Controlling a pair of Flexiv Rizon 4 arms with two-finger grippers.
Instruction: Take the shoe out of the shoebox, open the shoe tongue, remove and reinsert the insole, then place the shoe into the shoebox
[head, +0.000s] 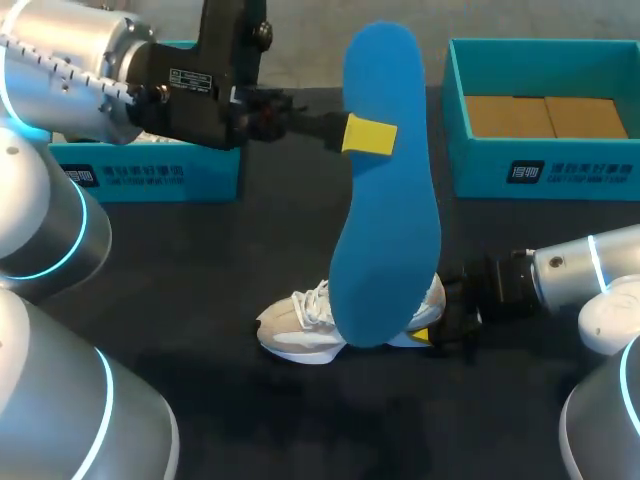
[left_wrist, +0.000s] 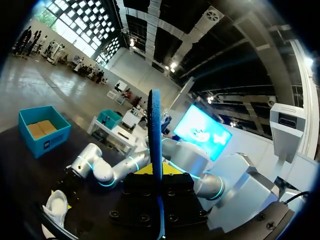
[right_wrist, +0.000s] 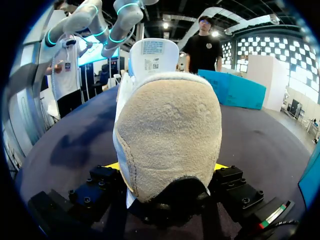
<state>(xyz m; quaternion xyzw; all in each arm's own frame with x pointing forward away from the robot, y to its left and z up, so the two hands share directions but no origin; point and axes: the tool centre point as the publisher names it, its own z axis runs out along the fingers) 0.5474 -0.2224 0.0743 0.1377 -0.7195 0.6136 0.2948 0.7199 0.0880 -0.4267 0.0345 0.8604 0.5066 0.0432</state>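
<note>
A big blue insole (head: 385, 200) hangs upright above the table, and my left gripper (head: 368, 135) is shut on its upper part. In the left wrist view the insole (left_wrist: 155, 125) shows edge-on, rising out of the gripper (left_wrist: 157, 172). The white shoe (head: 300, 322) stands on the dark table below, toe to the left, partly hidden by the insole. My right gripper (head: 437, 325) is shut on its heel. In the right wrist view the tan suede heel (right_wrist: 170, 135) fills the gap between the fingers, and the tongue (right_wrist: 152, 55) stands up.
The teal shoebox (head: 455, 130) stands open at the back right with brown card inside; it also shows as the teal box (left_wrist: 42, 131) in the left wrist view. A second teal box piece (head: 150, 180) lies at the back left, under my left arm.
</note>
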